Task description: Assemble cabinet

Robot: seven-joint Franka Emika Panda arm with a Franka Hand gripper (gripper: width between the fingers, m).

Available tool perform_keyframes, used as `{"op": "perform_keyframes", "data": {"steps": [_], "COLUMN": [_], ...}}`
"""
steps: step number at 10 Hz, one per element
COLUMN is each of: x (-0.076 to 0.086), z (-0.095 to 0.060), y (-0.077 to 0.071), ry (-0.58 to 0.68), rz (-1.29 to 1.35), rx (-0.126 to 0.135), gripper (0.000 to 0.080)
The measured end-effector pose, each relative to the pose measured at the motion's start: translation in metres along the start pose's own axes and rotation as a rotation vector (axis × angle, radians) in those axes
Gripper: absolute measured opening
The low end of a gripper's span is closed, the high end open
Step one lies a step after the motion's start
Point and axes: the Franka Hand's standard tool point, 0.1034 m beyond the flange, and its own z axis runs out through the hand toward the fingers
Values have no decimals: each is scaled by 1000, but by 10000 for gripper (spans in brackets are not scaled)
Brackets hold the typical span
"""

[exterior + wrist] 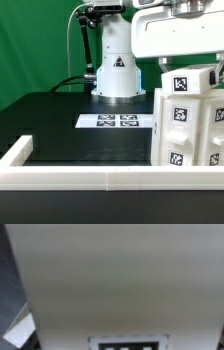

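Note:
The white cabinet (186,118) stands at the exterior view's right, near the front rim, with several black-and-white marker tags on its faces. My gripper (190,66) is right at its top, and the fingers hold a white box between them. In the wrist view a blurred white face of the held box fills nearly the whole picture at very close range, with the edge of one marker tag (128,344) showing. No fingers show there.
The marker board (117,121) lies flat on the black table behind the cabinet, towards the exterior view's left. The arm's white base (116,72) stands behind it. The white table rim (80,178) runs along the front and left.

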Motion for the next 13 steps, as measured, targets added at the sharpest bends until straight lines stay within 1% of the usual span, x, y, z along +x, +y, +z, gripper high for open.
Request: {"op": "perform_keyframes", "data": {"steps": [2,6,10,12,13], "x": [-1,-3,-3,-3,-3], "z": [0,-1,-1,0,-1], "y": [2,0,1,2,1], "ry": [1,8,-4,-15,-24], "rz": [221,611,990,1104,1162], "rx": [7,5,8,5,9], "gripper": [563,563,563,563,563]}}
